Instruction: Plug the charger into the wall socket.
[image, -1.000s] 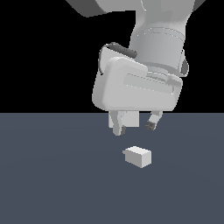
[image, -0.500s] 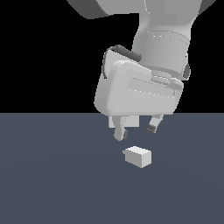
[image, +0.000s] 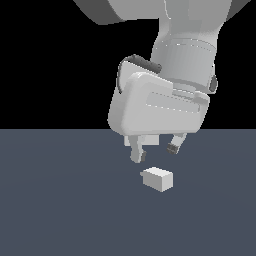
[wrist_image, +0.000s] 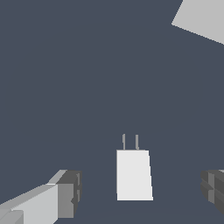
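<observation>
Tool (image: 155, 153) hovering with jaws spread and empty; charger (wrist_image: 133, 175) lying on the worktop (image: 60, 200) directly beneath, between the fingertips (wrist_image: 70, 192), prongs pointing away. Descending straight and closing on its flat sides should be favouring a square grip.

A flat, dark slate-blue floor (image: 60, 210) fills the lower half of the exterior view and meets a plain black backdrop (image: 50, 65) along a straight, level horizon (no texture shows on either). Lighting is even and soft.
</observation>
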